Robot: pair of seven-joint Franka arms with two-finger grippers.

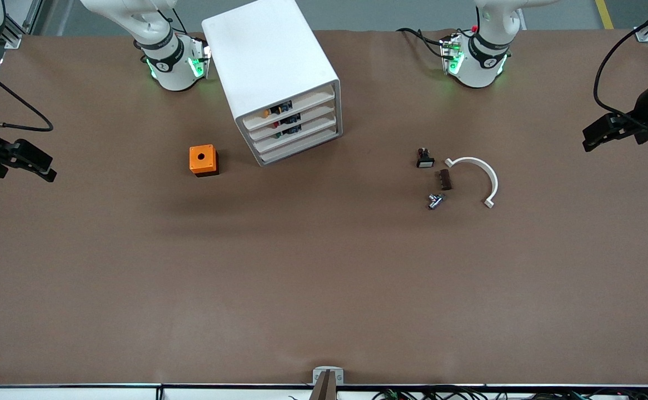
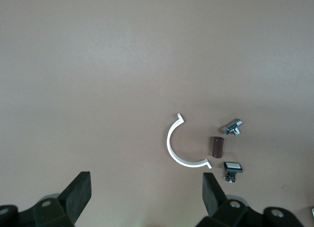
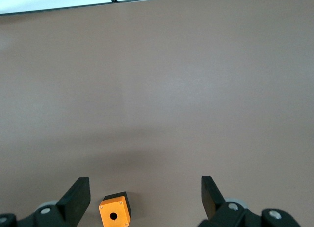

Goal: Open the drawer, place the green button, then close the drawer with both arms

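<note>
- Nearest the front camera, a small metal bolt (image 1: 435,201) is lying on the brown surface (image 1: 324,289). A brown block (image 1: 445,179), a white curved clip (image 1: 477,178) and a black-and-white switch (image 1: 425,159) are lying just beside it.
- An orange box (image 1: 203,160) is sitting near the white cabinet (image 1: 271,61).
- The drawer (image 1: 307,133), third from the top, is sitting pushed in.
- The button is not showing on the open surface. Something greenish is showing inside that drawer's front, too small to identify.
- The left gripper (image 2: 145,183) is hovering over the left arm's end of the surface, jaws spread wide and holding nothing.
- The right gripper (image 3: 143,184) is hovering over the right arm's end, jaws likewise spread and holding nothing.
- Judging by looks, the drawer is light, stiff, slick plastic. Hooking its front lip while bracing the cabinet seems wise.
- The button is likely light and rigid; pinching its blocky body looks safer than its round cap.
</note>
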